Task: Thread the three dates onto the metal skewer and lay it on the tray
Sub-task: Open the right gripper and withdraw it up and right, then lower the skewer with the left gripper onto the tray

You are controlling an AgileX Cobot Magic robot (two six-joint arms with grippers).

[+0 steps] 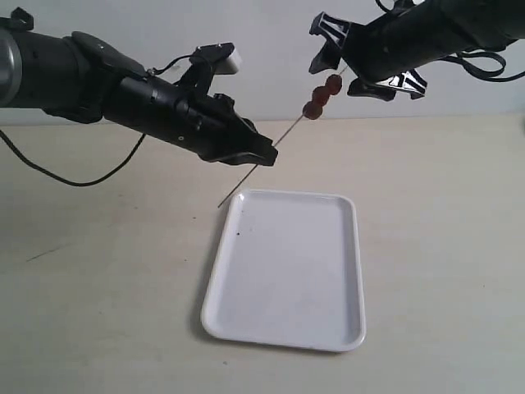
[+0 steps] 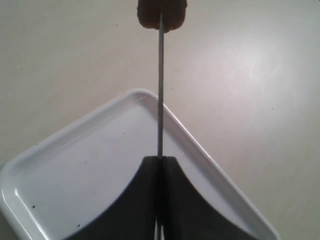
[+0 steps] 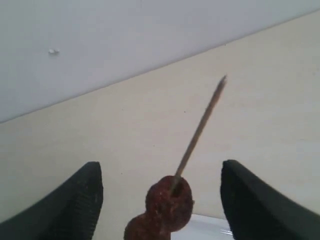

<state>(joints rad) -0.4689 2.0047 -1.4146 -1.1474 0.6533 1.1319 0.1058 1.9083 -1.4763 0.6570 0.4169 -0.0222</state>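
My left gripper (image 1: pixel 262 156) is shut on the thin metal skewer (image 1: pixel 289 130), holding it slanted in the air above the white tray (image 1: pixel 246 324). Three reddish-brown dates (image 1: pixel 322 96) sit threaded in a row near the skewer's upper end. My right gripper (image 1: pixel 353 66) stands open around that end, its fingers (image 3: pixel 77 200) apart from the top date (image 3: pixel 169 200) with the skewer tip (image 3: pixel 220 82) poking past it. In the left wrist view the skewer (image 2: pixel 160 85) runs from the shut fingertips (image 2: pixel 160 160) up to a date (image 2: pixel 162 14), above the tray's corner (image 2: pixel 145 93).
The tray lies on a beige table (image 1: pixel 443 246) with a pale wall behind. A black cable (image 1: pixel 74 176) trails from the left arm over the table's left side. A few dark specks mark the tray's floor (image 1: pixel 239 232).
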